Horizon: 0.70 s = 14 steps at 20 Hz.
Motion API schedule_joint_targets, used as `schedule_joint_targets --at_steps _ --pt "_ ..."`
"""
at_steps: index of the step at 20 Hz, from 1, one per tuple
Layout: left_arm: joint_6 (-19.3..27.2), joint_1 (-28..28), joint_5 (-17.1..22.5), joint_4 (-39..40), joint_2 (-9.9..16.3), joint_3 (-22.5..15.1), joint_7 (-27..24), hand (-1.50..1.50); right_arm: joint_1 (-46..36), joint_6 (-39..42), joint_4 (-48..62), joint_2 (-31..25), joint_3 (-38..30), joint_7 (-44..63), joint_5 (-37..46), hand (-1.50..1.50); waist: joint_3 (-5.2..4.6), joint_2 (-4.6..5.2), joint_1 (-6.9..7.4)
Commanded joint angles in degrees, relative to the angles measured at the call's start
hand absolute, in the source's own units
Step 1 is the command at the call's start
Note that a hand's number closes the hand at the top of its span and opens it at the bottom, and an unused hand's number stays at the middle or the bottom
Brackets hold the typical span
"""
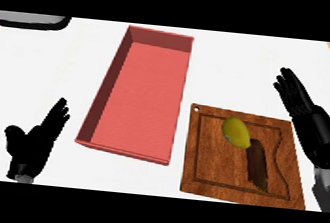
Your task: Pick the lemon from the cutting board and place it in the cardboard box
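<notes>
Near the cutting board's [209,180] far edge, we are eyeing a firm, smooth lemon [236,131]; our open right hand [297,96] is hovering, and a grasp around its middle looks best.

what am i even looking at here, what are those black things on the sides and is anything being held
You are looking down from a humanoid robot's head at a white counter. The black shapes are its two hands, coming in from the lower edge on grey forearms. The left hand shows at the lower left and the right hand at the right; both have straight fingers and hold nothing.

On the counter lies a long reddish box, open at the top with nothing visible inside. To its right is a brown wooden cutting board. On the board sits a yellow lemon, and just below it lies a dark brown oblong thing that I cannot identify. A grey object peeks in at the top left corner, mostly cut off.

The lemon is untouched on the board.
</notes>
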Motion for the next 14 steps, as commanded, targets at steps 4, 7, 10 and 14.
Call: schedule_joint_targets --at_steps 4,7,10,14 --pt "3.0 -3.7 -7.4 3.2 9.5 5.0 -0.7 0.0 -3.0 18.8 5.0 -0.8 1.3 -3.1 -9.1 -1.5 0.47 0.47 2.1" --pt "3.4 -3.7 -8.7 3.5 9.2 3.2 -0.4 0.0 -11.5 21.1 -1.8 -12.6 3.5 -8.5 8.7 -1.5 -0.58 -2.49 4.29" --pt "5.1 -6.6 -11.5 5.0 11.2 4.2 -0.4 0.0 -6.4 25.5 6.1 -12.9 9.9 -19.1 17.8 -1.5 0.7 1.45 2.99" --pt "5.0 -9.4 -12.2 6.1 11.4 4.3 2.1 0.0 -2.7 34.4 21.2 -6.6 5.5 -35.4 5.2 -1.5 0.73 1.45 1.89"
